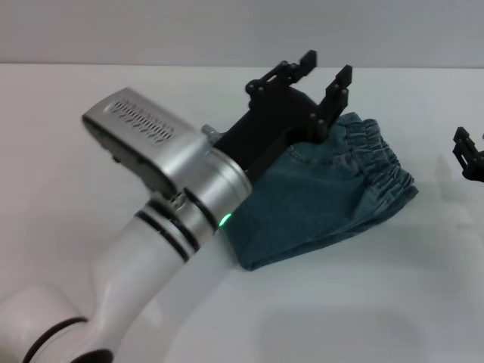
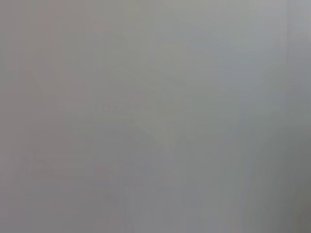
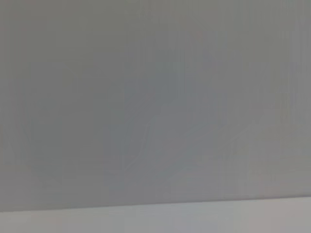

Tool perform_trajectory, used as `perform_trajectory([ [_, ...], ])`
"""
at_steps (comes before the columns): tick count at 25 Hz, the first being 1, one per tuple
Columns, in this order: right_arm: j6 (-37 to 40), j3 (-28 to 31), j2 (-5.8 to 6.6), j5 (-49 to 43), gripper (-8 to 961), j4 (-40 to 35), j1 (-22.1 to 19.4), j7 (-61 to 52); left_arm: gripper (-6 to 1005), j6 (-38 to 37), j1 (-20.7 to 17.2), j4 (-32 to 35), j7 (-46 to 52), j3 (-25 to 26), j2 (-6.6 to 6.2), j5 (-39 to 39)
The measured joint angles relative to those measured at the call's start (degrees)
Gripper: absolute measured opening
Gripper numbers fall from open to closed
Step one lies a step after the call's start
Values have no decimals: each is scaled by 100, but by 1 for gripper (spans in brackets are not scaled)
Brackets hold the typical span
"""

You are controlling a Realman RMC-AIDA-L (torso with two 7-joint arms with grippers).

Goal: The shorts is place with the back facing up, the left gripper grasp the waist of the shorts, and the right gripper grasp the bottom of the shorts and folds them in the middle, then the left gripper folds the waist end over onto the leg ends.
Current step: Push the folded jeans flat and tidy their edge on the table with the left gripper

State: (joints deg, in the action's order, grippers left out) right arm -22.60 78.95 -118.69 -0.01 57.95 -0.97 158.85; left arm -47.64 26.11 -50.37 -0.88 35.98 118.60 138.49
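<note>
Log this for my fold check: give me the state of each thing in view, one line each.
shorts: folded into a compact bundle, lying on the table.
waist: ruffled band on top, at the bundle's right end.
left tool: open, raised above the shorts, holding nothing.
right tool: at the right edge, apart from the shorts.

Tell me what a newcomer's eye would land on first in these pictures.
First the left gripper, its silver-white arm sweeping up from the near left, black fingers spread open above the far edge of the shorts. Next, the shorts themselves: a folded denim bundle mid-table, the ruffled waist on top toward the right. The right gripper barely shows at the right edge.
</note>
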Motion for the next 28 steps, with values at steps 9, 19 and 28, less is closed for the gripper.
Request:
perform_trajectory([
  [9, -1427, -328, -23, -356, 425, -455, -261, -8, 618, -1450, -287, 1297, 46, -457, 11, 301],
  [19, -3104, -601, -18, -594, 425, -1505, -247, -34, 409, -1815, -381, 1948, 40, -1014, 2, 386],
  [28, -3138, -742, -22, -597, 425, -1605, -248, -39, 157, -1288, -353, 2093, 281, -1470, 31, 422],
])
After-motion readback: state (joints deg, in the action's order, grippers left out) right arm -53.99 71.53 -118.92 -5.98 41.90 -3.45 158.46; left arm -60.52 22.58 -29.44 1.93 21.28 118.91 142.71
